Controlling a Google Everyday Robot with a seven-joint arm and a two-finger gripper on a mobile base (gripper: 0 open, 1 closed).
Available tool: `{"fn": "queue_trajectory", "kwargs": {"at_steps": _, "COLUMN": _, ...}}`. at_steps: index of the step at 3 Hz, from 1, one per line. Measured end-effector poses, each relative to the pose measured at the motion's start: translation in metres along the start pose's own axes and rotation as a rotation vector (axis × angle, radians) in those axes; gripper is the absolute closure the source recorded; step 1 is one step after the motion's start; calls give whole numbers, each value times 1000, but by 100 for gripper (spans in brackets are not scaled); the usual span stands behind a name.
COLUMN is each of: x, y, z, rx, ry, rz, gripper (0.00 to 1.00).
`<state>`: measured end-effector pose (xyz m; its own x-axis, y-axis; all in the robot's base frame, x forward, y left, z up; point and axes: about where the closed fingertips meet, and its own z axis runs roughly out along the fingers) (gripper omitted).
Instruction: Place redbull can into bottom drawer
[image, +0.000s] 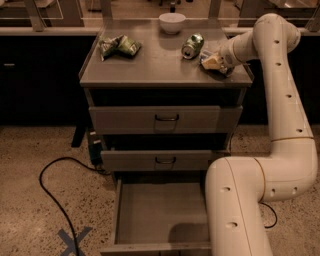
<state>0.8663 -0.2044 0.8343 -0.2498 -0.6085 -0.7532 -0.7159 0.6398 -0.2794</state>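
My gripper (214, 62) is low over the right side of the cabinet top (150, 67), at the end of the white arm (280, 90) that reaches in from the right. A pale yellowish shape sits right at the gripper and I cannot tell what it is. The redbull can is hidden or not distinguishable here. A fatter green can (192, 46) lies on its side just left of the gripper. The bottom drawer (150, 212) is pulled out, with a bare grey floor partly covered by the arm's lower link.
A white bowl (172, 22) stands at the back of the cabinet top and crumpled green bags (119, 46) lie at its left. The two upper drawers (165, 119) are pushed in. A black cable (52, 200) and blue tape cross (72, 240) lie on the floor.
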Motion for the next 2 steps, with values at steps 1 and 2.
{"fn": "queue_trajectory", "kwargs": {"at_steps": 1, "x": 0, "y": 0, "z": 0, "rx": 0, "ry": 0, "rz": 0, "gripper": 100}}
{"fn": "queue_trajectory", "kwargs": {"at_steps": 2, "x": -16, "y": -2, "z": -5, "rx": 3, "ry": -39, "rz": -17, "gripper": 100}}
